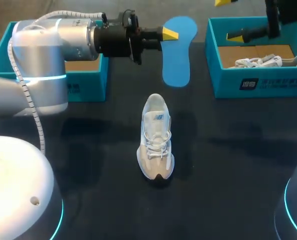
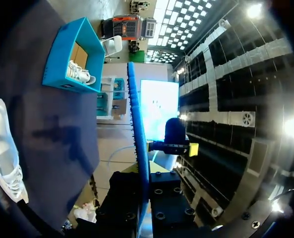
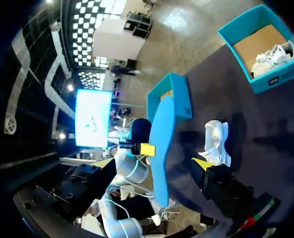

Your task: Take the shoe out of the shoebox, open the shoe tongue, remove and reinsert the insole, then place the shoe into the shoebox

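1. Left gripper [image 1: 169,34] clamped on the blue insole [image 1: 176,55], just beyond the shoe's far end.
2. White shoe [image 1: 157,140] upright on its sole, mid-way across the dark table [image 1: 228,165].
3. Right gripper [image 1: 229,20] spread wide, nothing gripped, beyond and right of the shoe, over the shoebox [image 1: 253,85].
4. Second white shoe [image 1: 261,62] inside that shoebox; another blue box [image 1: 83,85] beyond and left of the shoe.

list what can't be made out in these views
Left shoebox: inside hidden by the left arm, head view.
Shoe: interior not visible from above, head view.
Left gripper: second finger hidden behind the insole, head view.
Right gripper: one finger cut off by the top edge, head view.
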